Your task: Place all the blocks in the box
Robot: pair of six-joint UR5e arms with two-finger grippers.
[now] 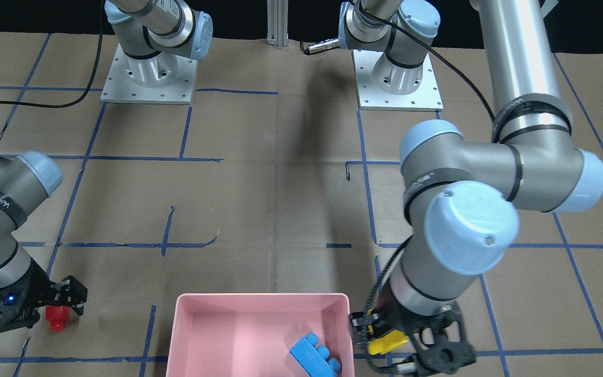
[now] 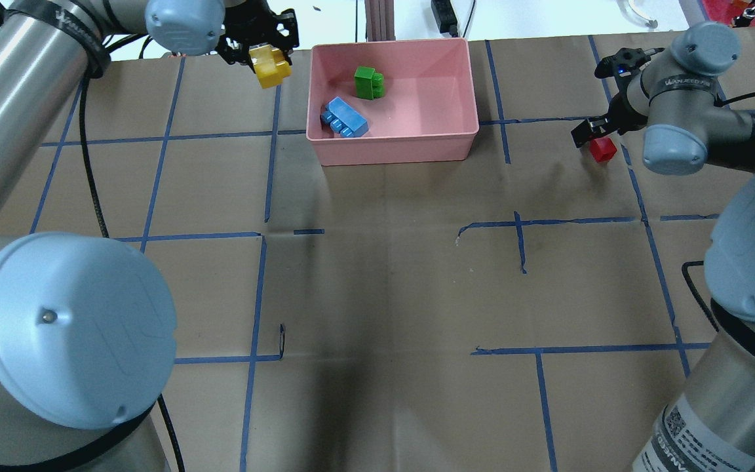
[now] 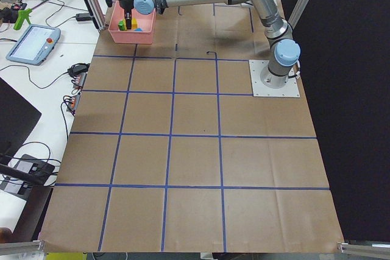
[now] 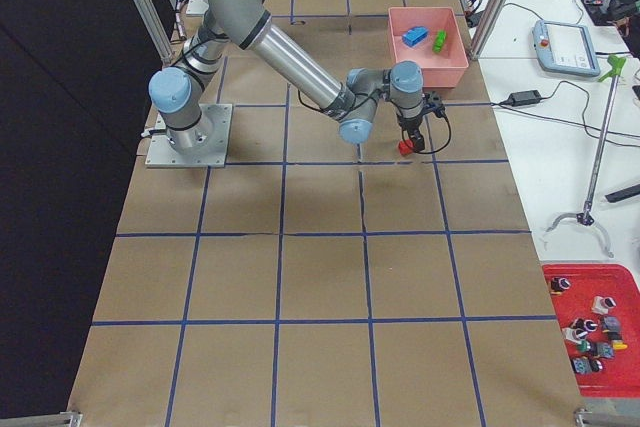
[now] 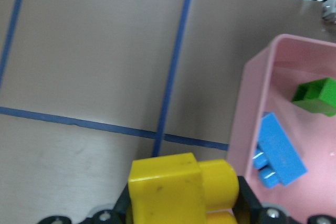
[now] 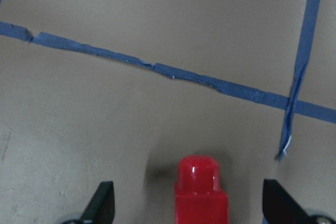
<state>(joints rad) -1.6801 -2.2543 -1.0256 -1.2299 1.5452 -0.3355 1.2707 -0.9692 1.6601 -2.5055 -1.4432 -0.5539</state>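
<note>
My left gripper (image 2: 266,60) is shut on the yellow block (image 2: 271,71) and holds it above the table, just left of the pink box (image 2: 390,148). The left wrist view shows the yellow block (image 5: 178,187) in the jaws beside the box rim (image 5: 247,108). The light blue block (image 2: 345,118) and the green block (image 2: 369,82) lie inside the box. My right gripper (image 6: 190,205) is open, low over the table, with the red block (image 6: 201,192) standing between its fingers. The red block (image 2: 603,149) is well to the right of the box.
Brown paper with blue tape lines (image 2: 518,236) covers the table. The two arm bases (image 1: 147,73) (image 1: 395,78) stand at the robot's side. An aluminium post (image 2: 377,19) stands behind the box.
</note>
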